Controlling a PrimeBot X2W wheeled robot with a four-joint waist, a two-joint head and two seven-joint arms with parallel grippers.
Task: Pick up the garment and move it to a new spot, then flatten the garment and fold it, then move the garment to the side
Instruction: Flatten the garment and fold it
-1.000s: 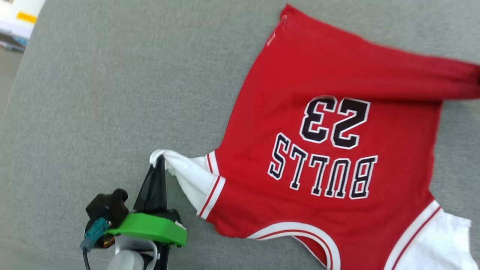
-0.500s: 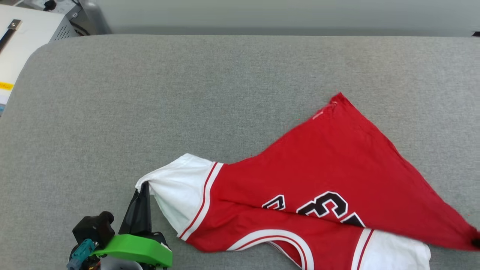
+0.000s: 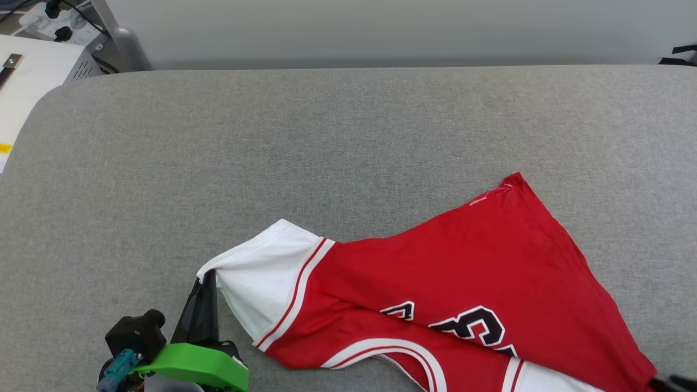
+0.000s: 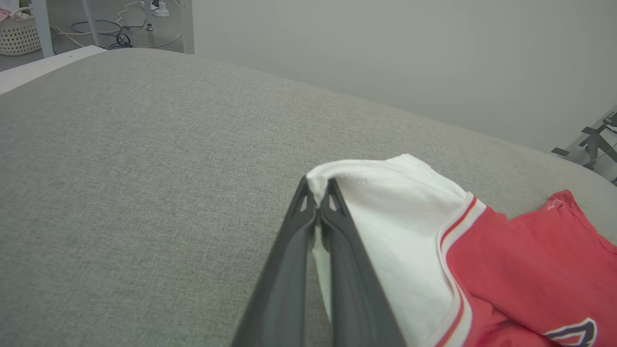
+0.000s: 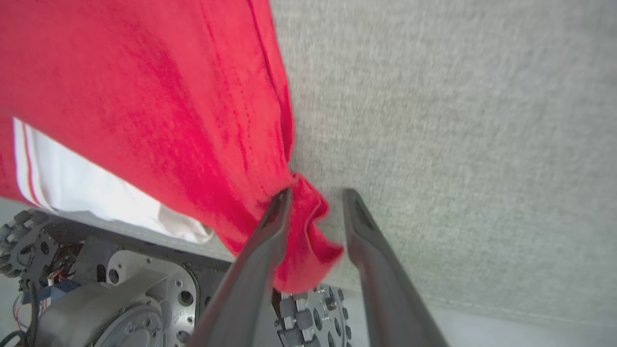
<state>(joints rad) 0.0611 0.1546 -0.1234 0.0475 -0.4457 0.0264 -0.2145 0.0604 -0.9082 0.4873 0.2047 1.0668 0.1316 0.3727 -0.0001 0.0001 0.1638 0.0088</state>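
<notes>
You see the left claw (image 4: pixel 317 193) clenched on the garment (image 3: pixel 463 261) by its white sleeve (image 4: pixel 395 217); the right claw (image 5: pixel 315 193) stands released, red cloth bunched between its fingers.

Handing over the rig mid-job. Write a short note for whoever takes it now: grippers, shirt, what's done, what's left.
Left gripper: shut on the edge of the white sleeve.
Right gripper: jaws apart, with a bunched red corner of the garment between them.
The garment lies twisted near the front edge of the grey padded surface, with its lettering partly folded under.
Done: it is down on the surface.
Left: flatten, fold, move aside.
</notes>
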